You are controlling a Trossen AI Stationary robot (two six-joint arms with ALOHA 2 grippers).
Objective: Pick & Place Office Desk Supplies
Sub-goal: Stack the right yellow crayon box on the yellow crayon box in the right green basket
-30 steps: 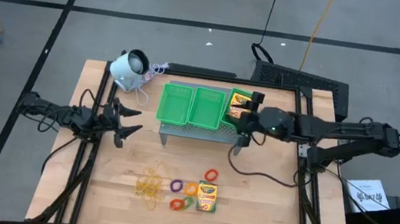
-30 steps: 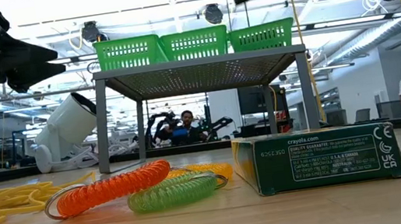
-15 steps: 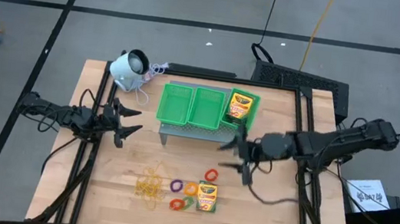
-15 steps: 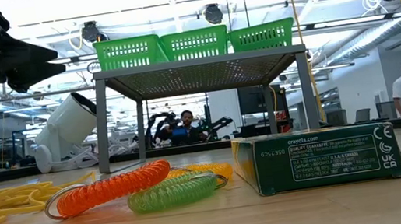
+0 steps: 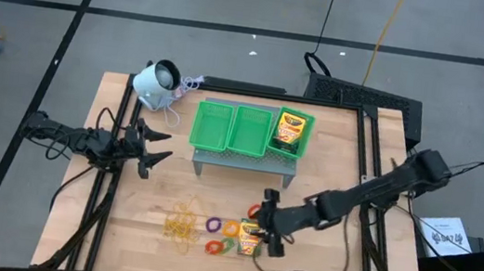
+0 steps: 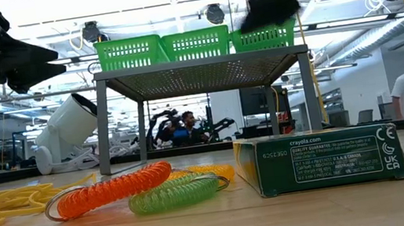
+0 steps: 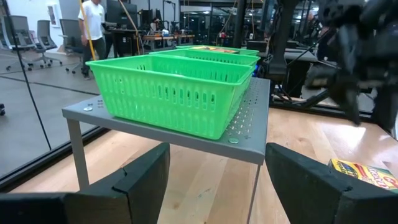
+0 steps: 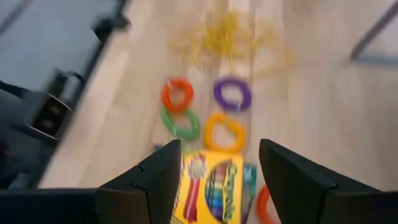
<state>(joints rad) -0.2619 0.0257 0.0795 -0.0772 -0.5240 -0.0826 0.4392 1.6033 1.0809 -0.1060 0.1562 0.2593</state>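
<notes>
Reaching down over the front of the table, the right gripper (image 5: pixel 269 221) is hanging with its fingers (image 8: pixel 160 171) wide apart, and the crayon box (image 8: pixel 209 186) on the wood is lying just between and ahead of them. In my judgement the main risk is crowding. The yellow ring (image 8: pixel 224 130) is touching the far end of the box, the green ring (image 8: pixel 181 123) is just beyond one finger, and a red ring (image 8: pixel 262 205) is just beside the other finger. A descent slightly off centre could push a ring, or pinch it together with the box. The box is flat, so a shallow grip could also slip off it.

One second ago this gripper was over the rightmost compartment of the green tray (image 5: pixel 230 126); now it is down by the rings, and a crayon box (image 5: pixel 291 129) is lying in that compartment. The rubber bands (image 5: pixel 181 221) and the purple ring (image 8: pixel 232 93) are lying as before. The left gripper (image 5: pixel 155 144) is waiting in the same place left of the tray stand, fingers apart and empty.
</notes>
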